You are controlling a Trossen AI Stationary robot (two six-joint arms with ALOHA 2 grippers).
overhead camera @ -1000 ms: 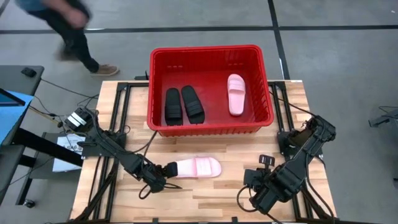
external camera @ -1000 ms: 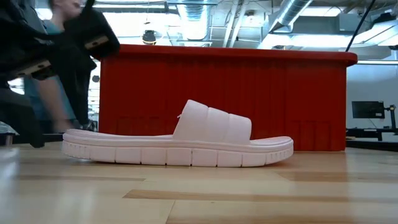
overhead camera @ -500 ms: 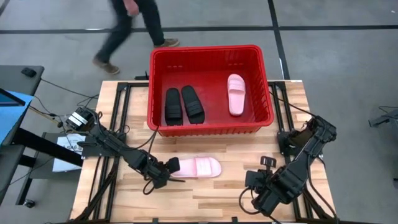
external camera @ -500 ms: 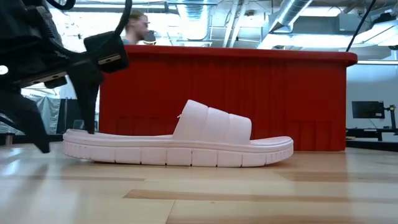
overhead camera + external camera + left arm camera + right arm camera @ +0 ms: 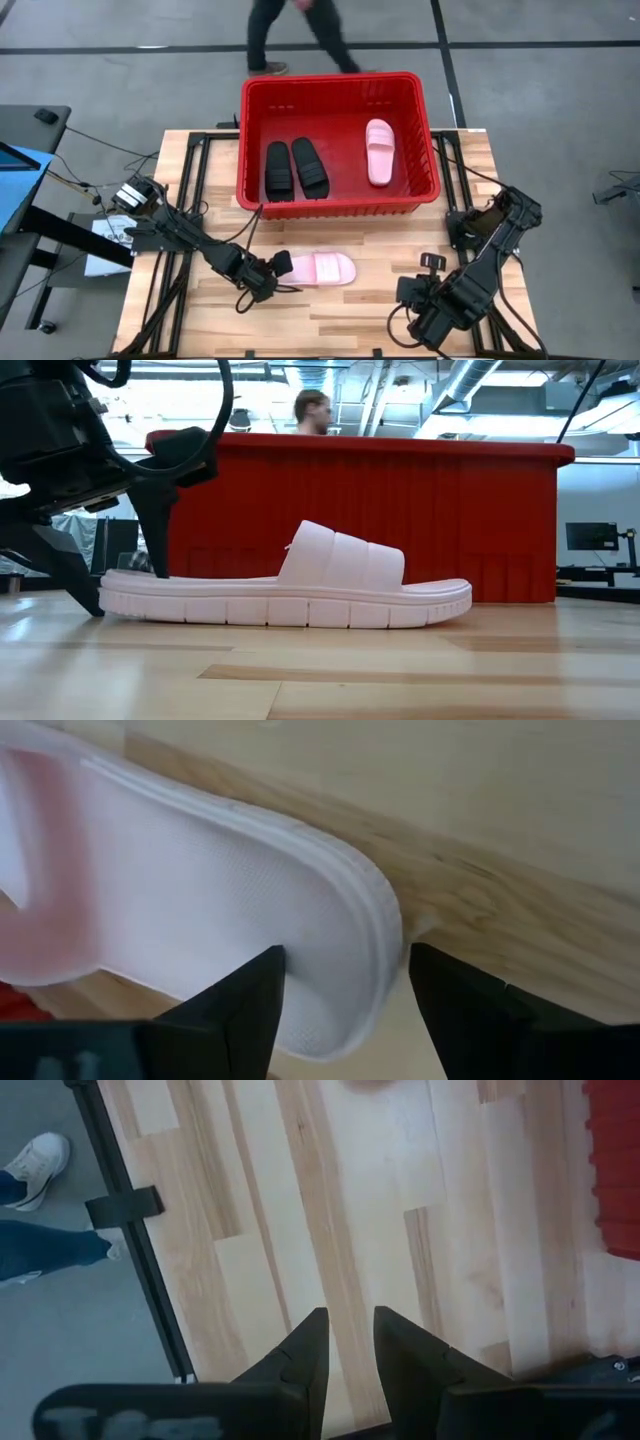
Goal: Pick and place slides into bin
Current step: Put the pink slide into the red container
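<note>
High view: left claw [image 5: 277, 272] has advanced, spread open astride the pink slide's [image 5: 322, 268] heel.

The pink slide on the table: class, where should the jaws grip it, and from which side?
Probably the heel rim of the pink slide, from the left gripper side: the sole lies flat, that end is thin and free, and the open jaws straddle it.

red bin [image 5: 255, 110], pale pink slide [image 5: 322, 268], black slides [image 5: 296, 168]
</note>
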